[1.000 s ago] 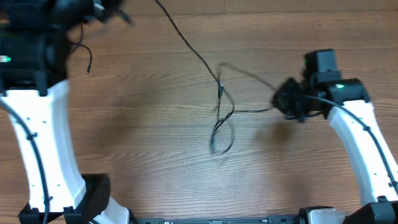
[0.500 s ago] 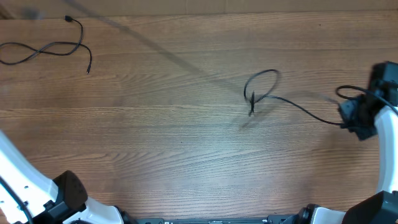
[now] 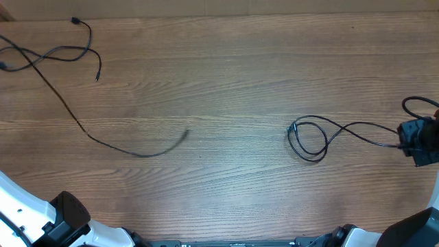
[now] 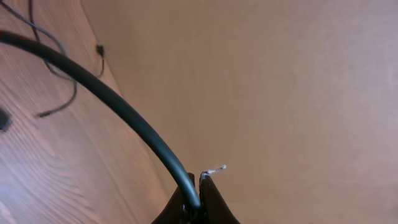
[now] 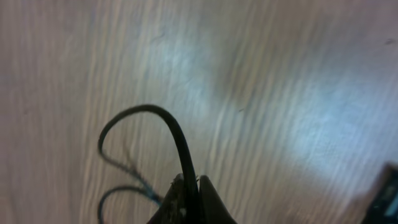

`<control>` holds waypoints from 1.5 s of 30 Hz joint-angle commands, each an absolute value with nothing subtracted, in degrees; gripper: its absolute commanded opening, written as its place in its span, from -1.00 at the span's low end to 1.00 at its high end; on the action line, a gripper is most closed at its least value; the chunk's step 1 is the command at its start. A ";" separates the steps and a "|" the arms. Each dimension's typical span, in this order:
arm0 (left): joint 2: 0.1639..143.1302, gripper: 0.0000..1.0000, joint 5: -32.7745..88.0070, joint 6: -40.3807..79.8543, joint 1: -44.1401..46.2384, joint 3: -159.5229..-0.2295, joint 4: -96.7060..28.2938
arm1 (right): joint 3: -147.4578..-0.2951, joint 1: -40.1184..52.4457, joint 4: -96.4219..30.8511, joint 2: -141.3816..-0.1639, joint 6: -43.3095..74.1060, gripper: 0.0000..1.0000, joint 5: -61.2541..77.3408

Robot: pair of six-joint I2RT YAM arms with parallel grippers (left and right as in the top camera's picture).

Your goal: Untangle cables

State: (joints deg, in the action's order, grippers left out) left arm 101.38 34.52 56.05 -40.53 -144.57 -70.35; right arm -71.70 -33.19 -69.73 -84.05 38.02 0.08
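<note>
The wooden table filled the overhead view, with plain brown grain and three black cables lying on it. The long cable came in over the table's left edge near the far corner, ran slantwise toward the middle and ended in a shallow upward curve left of the table's centre. The corner cable lay at the table's far left corner, with its small plug close to the far edge, and it crossed the long cable near the left edge. The looped cable lay on the table's right half, coiled into a couple of loose rings, and two strands ran from the coil to the right edge.

At that right edge I had the right gripper pressed together on the looped cable, and a small arc of cord showed just behind it. In the blurry right wrist view the cord rose from the pinched fingers and curled over to the left.

The left gripper was off the overhead view. Its wrist camera showed it pinching a black cable that swept up and left over the table, with a tan board behind. I could not trace for certain which cable that was
</note>
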 commanded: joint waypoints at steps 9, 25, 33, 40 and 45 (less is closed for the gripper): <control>100.31 -0.91 38.81 44.34 -23.42 -145.27 -69.71 | -72.60 -21.91 -68.03 -82.67 17.76 0.87 24.73; 100.33 -0.91 22.02 23.40 -4.21 -145.27 -88.71 | -72.66 -3.27 -69.23 -82.54 18.39 1.00 24.27; 100.27 -0.92 25.04 21.02 1.85 -145.27 -94.15 | -73.76 -2.20 -69.76 -78.13 18.85 1.00 31.00; 99.59 -0.92 32.84 17.32 5.15 -145.29 -92.75 | -73.93 -2.20 -71.75 -73.47 15.99 1.00 31.55; 97.80 -0.91 42.81 17.34 5.28 -145.29 -86.76 | -73.95 -2.20 -74.72 -72.97 14.50 1.00 33.95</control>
